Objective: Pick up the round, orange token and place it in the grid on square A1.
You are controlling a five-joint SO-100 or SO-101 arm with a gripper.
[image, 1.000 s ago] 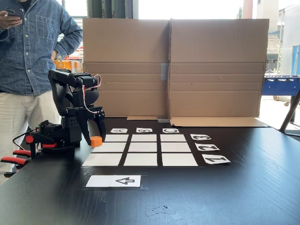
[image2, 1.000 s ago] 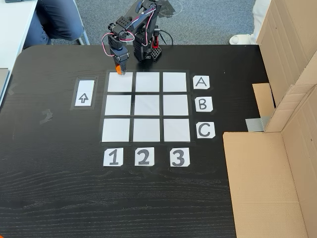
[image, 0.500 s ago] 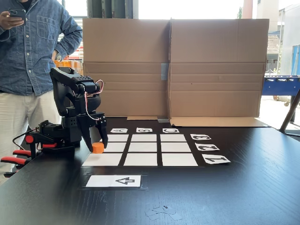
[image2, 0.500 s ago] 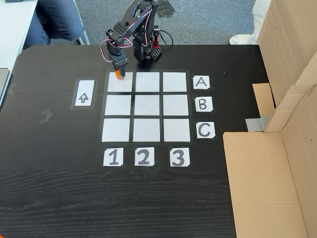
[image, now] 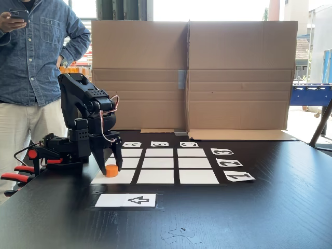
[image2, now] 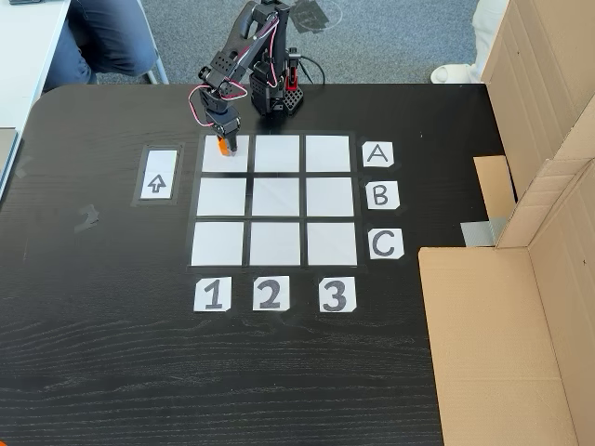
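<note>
The orange token (image: 111, 170) stands low on square A1 (image: 115, 177), the near-left corner cell of the grid (image: 161, 163) in one fixed view. Seen from above, the token (image2: 221, 146) is on the top-left cell (image2: 228, 160) of the grid (image2: 275, 197), in line with the "A" card (image2: 376, 154) and the "1" card (image2: 212, 294). My gripper (image: 111, 167) points down with a black finger on each side of the token and looks shut on it. From above the gripper (image2: 222, 141) covers most of the token.
A card with a black arrow (image: 127, 200) lies in front of the grid. Cardboard walls (image: 192, 72) stand behind the table and cardboard (image2: 521, 279) flanks it. A person in a denim shirt (image: 36, 52) stands beside the arm base. Red-handled clamps (image: 15, 176) hold the table edge.
My gripper has swung forward and down with the token, from above the grid's edge onto the corner cell by the arrow card.
</note>
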